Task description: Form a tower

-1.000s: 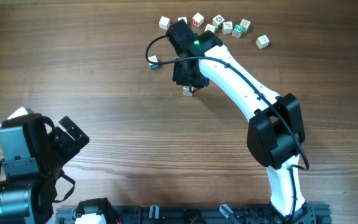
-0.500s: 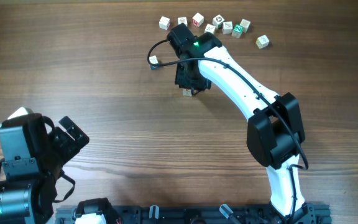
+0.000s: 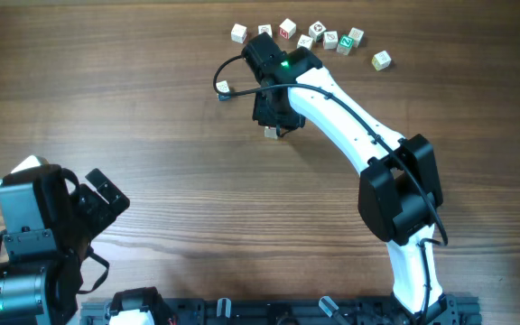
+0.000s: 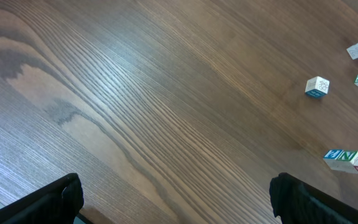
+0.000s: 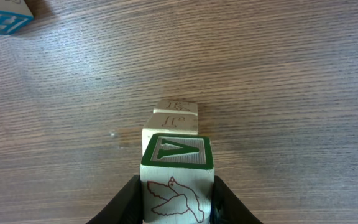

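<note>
Bright, even light from overhead. Only faint soft shadow beside right arm (image 3: 350, 117). Left wrist view: pale sheen streaks across desk (image 4: 104, 93), btm corners dark & blurry. Right wrist close-up sharp.

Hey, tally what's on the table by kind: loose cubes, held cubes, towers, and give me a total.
Loose cubes: 10
Held cube: 1
Tower: 1 (the number of cubes in it cannot be told)
Total: 12

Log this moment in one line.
right gripper: shut on green-framed wooden cube | at pale wooden cube tower | left gripper: open
</note>
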